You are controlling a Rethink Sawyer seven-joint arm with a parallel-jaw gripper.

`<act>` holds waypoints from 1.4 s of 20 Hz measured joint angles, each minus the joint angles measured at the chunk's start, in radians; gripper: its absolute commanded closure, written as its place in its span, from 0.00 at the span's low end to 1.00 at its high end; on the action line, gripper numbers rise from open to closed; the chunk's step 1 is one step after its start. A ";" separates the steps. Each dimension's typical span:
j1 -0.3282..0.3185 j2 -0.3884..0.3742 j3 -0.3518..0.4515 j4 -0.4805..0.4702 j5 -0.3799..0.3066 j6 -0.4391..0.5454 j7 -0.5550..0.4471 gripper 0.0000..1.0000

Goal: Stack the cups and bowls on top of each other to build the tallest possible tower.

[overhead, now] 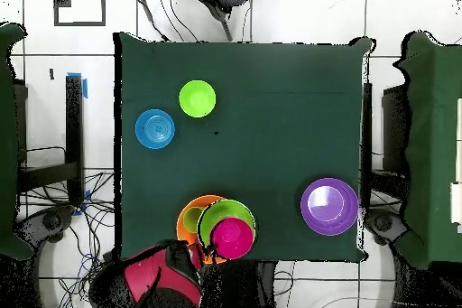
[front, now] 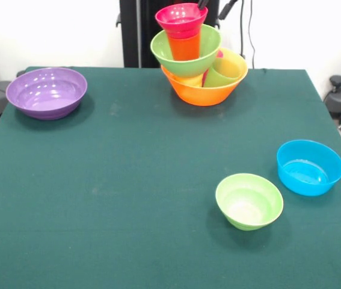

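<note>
Both views are bright and evenly lit, with diffuse light from above. In the front view the table cloth is matte and glare-free, with faint pale smudges. Soft short shadows lie under each bowl: the purple bowl casts one toward 5 o'clock, the small green bowl toward 7 o'clock. Glossy highlights streak the inside of the purple bowl and the blue bowl. Focus is slightly soft throughout. In the overhead view the purple bowl shows a white glare spot at its centre.
</note>
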 measured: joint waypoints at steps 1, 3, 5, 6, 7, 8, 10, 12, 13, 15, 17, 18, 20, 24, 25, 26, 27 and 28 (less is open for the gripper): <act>0.000 0.002 0.000 0.000 0.000 0.000 0.000 0.00; 0.000 0.007 0.000 0.000 0.000 0.000 0.000 0.00; 0.000 0.009 -0.001 0.000 0.000 0.000 0.000 0.00; 0.000 0.009 -0.002 0.000 0.000 0.000 0.000 0.00; 0.000 0.009 -0.002 0.000 0.000 0.000 0.000 0.00; 0.001 0.009 -0.004 0.000 0.000 0.000 0.000 0.00; 0.004 0.009 -0.008 -0.001 0.000 0.000 0.000 0.00; 0.010 0.009 -0.013 -0.003 0.000 0.000 0.000 0.00; 0.013 0.009 -0.014 -0.004 0.000 0.000 0.000 0.00; 0.020 0.009 -0.018 -0.006 0.000 0.000 0.000 0.00; 0.026 0.009 -0.021 -0.008 0.000 0.000 0.000 0.00; 0.028 0.009 -0.022 -0.010 0.000 0.000 0.000 0.00; 0.031 0.009 -0.025 -0.012 0.000 0.000 0.000 0.00; 0.036 0.009 -0.030 -0.017 0.000 0.000 0.000 0.00; 0.037 0.009 -0.032 -0.019 0.000 0.000 0.000 0.00; 0.039 0.009 -0.032 -0.020 0.000 0.000 0.000 0.00; 0.041 0.009 -0.034 -0.022 0.000 0.000 0.000 0.00; 0.042 0.009 -0.035 -0.023 0.000 0.000 0.000 0.00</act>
